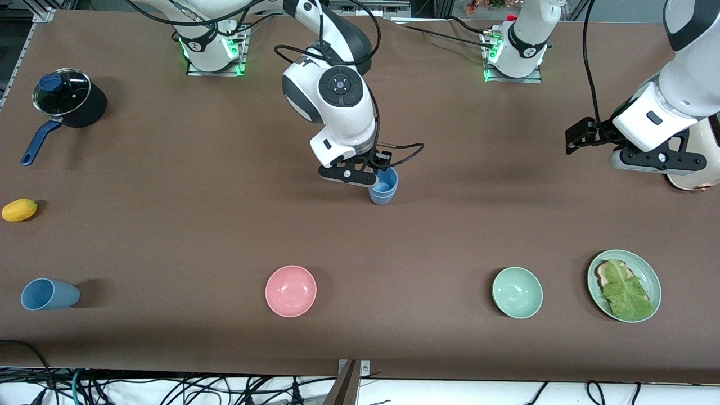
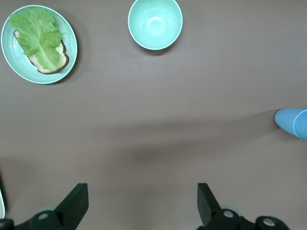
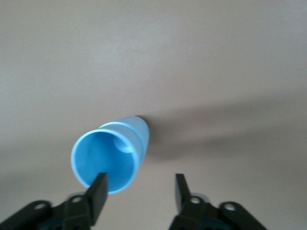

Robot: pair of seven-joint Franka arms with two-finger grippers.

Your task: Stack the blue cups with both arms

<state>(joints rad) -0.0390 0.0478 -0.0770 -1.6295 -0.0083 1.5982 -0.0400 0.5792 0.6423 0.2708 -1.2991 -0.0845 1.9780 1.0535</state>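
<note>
Two blue cups [image 1: 383, 187], one nested in the other, stand upright mid-table; they also show in the right wrist view [image 3: 108, 158] and at the edge of the left wrist view [image 2: 292, 122]. My right gripper [image 1: 378, 171] is open just over their rim [image 3: 139, 184]: one finger [image 3: 98, 189] is over the mouth and the other is outside the wall. A third blue cup [image 1: 49, 294] lies on its side near the front camera at the right arm's end. My left gripper [image 1: 658, 164] hangs open and empty [image 2: 143, 201] over bare table at the left arm's end, waiting.
A pink bowl [image 1: 291, 291], a pale green bowl [image 1: 517, 292] and a green plate [image 1: 648, 269] with bread and lettuce sit along the edge near the front camera. A lidded dark pot [image 1: 68, 98] and a yellow fruit [image 1: 19, 210] are at the right arm's end.
</note>
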